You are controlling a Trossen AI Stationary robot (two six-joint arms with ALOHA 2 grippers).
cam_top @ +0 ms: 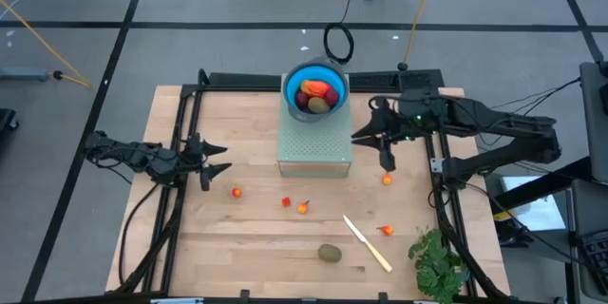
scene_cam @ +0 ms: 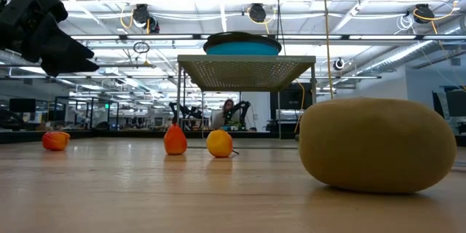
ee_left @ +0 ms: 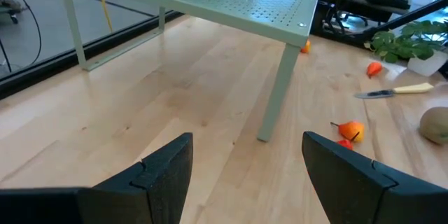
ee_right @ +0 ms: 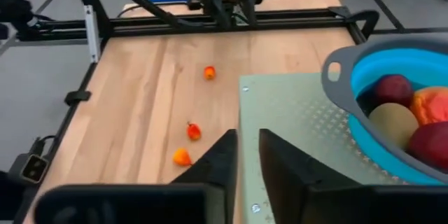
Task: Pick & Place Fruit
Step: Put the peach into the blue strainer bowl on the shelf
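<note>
Obstacle: pale green perforated metal stand (cam_top: pixel 314 142) at table's back centre, blue bowl with grey rim (cam_top: pixel 314 85) on top | Open wood flanked it on both sides | Front scattered: cream-handled knife (cam_top: pixel 367 243), brown-green oval (cam_top: pixel 330 253), small orange bits (cam_top: pixel 302 207), green leafy bunch (cam_top: pixel 438 258)

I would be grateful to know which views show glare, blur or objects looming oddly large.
Low view: the kiwi-like oval sits so near the lens that it looms huge and soft-edged, and bright ceiling lights wash out the top. Left wrist view: the left hand is dark in the foreground, with a bright patch behind the green stand. High view: evenly lit, no strong glare on the table.
</note>
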